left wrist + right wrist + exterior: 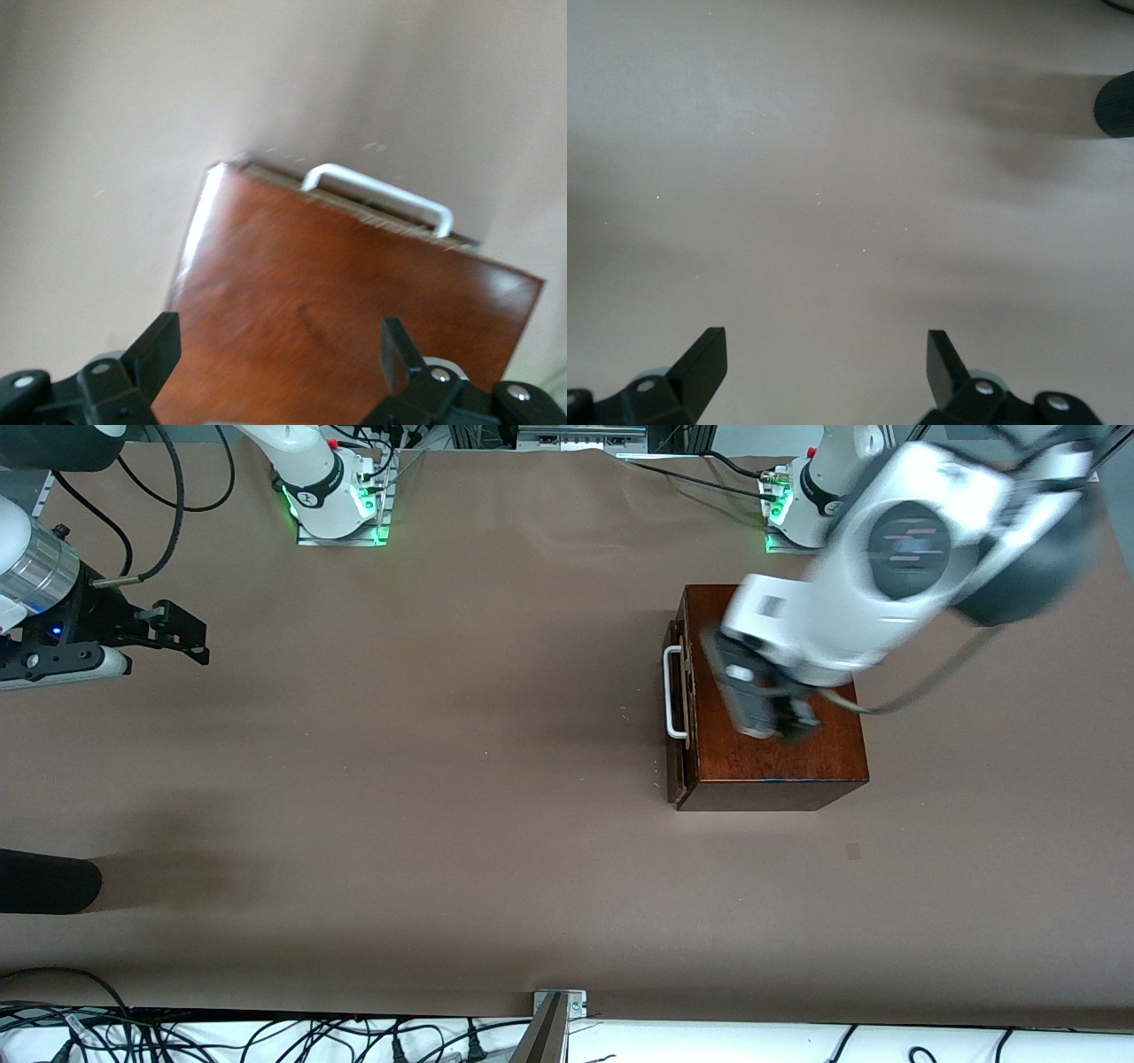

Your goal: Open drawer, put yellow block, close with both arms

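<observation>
From my station I saw the wooden box (780,753) sitting toward the left arm's end of the desk (425,779), with its drawer (677,691) pushed in, the dark front nearly flush with the box edge and the white bar handle (673,693) facing the middle of the desk. The yellow block was not in sight in any view.

The left tool (780,713) hung over the top of the box, just inside the edge above the handle, blurred in the front view. In the left wrist view its fingers (159,350) stood wide apart with nothing between them, the glossy lid and the handle (381,197) showing in the gap.

The right tool (182,638) waited over bare desk at the right arm's end, well apart from the box. Its fingers (704,359) were spread wide and held nothing; only brown desk surface showed between them.

Between the two tools the desk lay open, giving broad room in front of the drawer. A dark rounded object (44,881) poked in at the desk's edge on the right arm's end, nearer the front camera.
</observation>
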{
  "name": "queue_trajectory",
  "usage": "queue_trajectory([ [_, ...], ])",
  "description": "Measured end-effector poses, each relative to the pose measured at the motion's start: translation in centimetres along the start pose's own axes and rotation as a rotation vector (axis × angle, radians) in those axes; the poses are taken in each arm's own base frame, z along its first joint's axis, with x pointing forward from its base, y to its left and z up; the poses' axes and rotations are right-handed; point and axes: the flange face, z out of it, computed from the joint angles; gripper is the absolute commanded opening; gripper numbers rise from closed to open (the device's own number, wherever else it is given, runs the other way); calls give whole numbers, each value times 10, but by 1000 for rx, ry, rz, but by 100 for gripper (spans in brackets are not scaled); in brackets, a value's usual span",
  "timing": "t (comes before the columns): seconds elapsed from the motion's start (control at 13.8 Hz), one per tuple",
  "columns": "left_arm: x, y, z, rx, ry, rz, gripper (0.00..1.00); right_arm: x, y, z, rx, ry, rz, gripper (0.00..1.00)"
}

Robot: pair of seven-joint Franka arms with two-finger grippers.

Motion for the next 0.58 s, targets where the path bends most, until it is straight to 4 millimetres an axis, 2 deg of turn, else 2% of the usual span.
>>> queue_trajectory([
  [0.14,-40,-39,-14,27,21,-80,100,0,0,0,0,0,0,100],
  [0.29,-68,-61,-23,46,31,-140,100,0,0,0,0,0,0,100],
  [0.43,-83,-68,-32,69,27,-184,100,0,0,0,0,0,0,100],
  [0.58,-91,-64,-43,101,15,-271,100,1,0,1,0,1,-1,100],
])
